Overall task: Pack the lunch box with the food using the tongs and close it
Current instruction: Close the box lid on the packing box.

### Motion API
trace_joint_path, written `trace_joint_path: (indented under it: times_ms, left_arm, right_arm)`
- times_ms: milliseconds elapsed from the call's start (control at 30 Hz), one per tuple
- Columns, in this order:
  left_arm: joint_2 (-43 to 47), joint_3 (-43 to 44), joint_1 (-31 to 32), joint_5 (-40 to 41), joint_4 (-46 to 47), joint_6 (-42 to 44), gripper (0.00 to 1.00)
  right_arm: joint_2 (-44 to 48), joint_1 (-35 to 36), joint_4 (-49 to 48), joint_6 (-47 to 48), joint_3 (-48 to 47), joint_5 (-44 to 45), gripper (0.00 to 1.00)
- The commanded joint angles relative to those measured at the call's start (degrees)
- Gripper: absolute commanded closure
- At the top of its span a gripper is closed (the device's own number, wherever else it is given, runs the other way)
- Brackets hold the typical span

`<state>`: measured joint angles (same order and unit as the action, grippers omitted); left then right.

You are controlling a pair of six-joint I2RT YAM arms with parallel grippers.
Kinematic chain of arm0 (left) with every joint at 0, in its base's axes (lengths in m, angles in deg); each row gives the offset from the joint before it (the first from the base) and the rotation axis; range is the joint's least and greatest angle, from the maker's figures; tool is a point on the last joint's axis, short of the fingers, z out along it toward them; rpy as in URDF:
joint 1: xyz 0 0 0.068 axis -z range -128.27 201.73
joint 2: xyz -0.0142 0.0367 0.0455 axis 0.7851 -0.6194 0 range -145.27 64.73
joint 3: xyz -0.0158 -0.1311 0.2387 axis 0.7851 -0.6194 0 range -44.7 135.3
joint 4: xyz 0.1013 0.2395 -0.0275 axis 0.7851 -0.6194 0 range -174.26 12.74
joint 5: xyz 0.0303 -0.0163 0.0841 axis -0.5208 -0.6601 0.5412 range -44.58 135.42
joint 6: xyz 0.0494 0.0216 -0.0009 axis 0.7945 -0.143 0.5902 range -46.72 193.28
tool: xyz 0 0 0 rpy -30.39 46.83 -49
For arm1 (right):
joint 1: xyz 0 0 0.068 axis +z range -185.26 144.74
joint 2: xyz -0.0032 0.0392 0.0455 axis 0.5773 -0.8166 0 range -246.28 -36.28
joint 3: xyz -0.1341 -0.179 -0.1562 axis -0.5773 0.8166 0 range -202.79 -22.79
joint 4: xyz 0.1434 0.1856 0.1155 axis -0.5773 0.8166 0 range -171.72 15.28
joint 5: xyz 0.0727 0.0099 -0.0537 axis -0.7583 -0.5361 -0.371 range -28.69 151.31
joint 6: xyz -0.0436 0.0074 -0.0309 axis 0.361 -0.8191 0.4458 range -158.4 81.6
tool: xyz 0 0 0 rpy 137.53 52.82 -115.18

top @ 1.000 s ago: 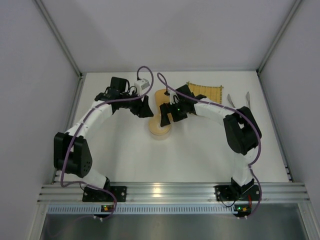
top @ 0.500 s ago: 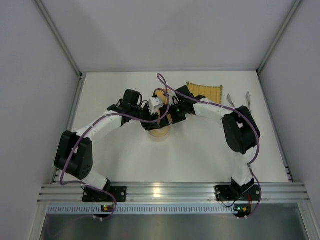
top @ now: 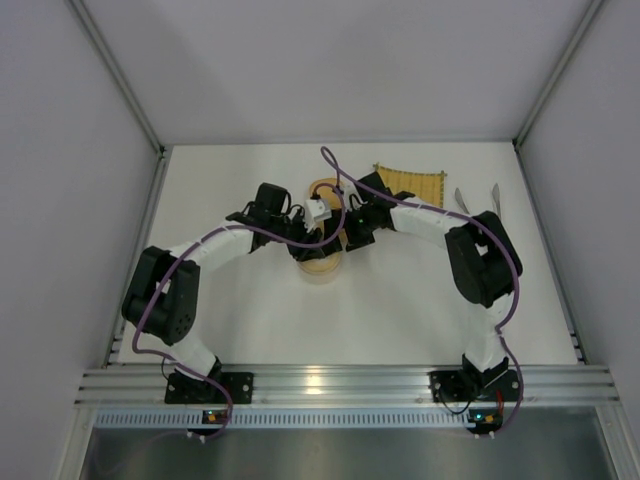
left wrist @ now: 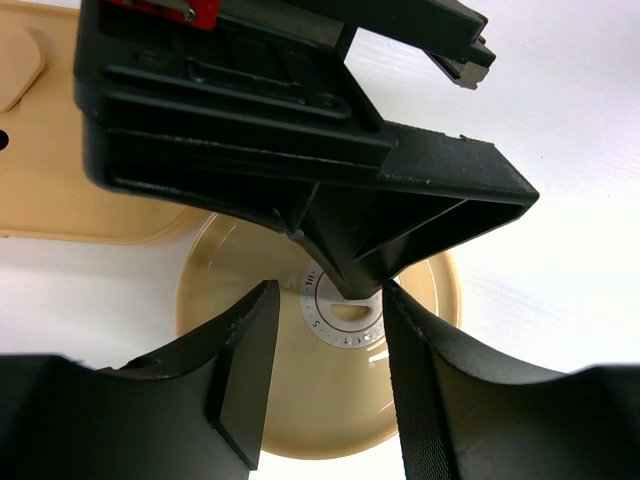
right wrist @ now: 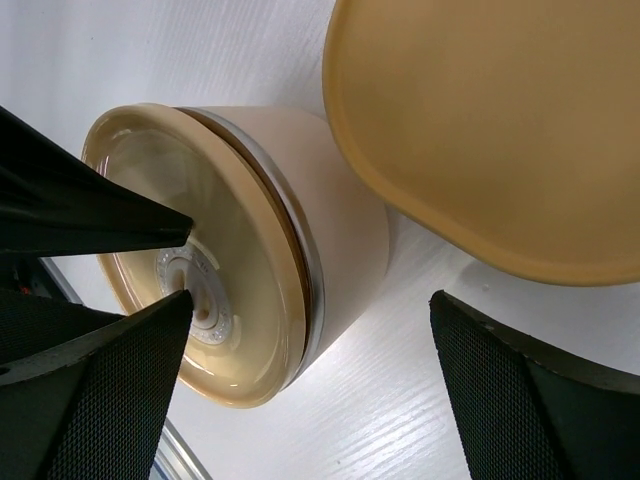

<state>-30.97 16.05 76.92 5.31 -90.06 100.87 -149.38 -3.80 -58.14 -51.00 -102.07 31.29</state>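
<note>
While slim silvery-grey tongs (top: 462,200) lie unheld beside the yellow woven mat (top: 410,182), left gripper (left wrist: 328,300) and right gripper (right wrist: 310,300) gape empty at the round beige lunch box (top: 320,266), lid on; food unseen. Packing seems done; closing appears under way.

Lunch box (left wrist: 300,420) partly behind left tool (left wrist: 327,298)

1 far view from above and behind, 2 close wrist views, all 3 on the lunch box (top: 322,268)
</note>
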Motion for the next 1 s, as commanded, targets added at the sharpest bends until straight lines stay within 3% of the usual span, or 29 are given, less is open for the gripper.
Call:
trace_joint_path:
  times_ms: [0, 500, 967]
  left_arm:
    - [-2.30, -2.57, 0.12, 0.22, -2.75, 0.44, 0.49]
    - [-3.97, -0.55, 0.12, 3.38, -10.67, 4.57, 0.51]
    - [-6.08, 2.27, 0.30, 12.25, -17.43, 9.49, 0.51]
  right_arm:
    - [0.69, -0.88, 0.77, -0.14, 1.33, 0.93, 0.01]
    - [0.78, -5.27, -0.02, -1.90, 0.28, -5.13, 0.01]
    - [-6.43, -5.36, 5.60, -1.11, -2.10, 2.68, 0.01]
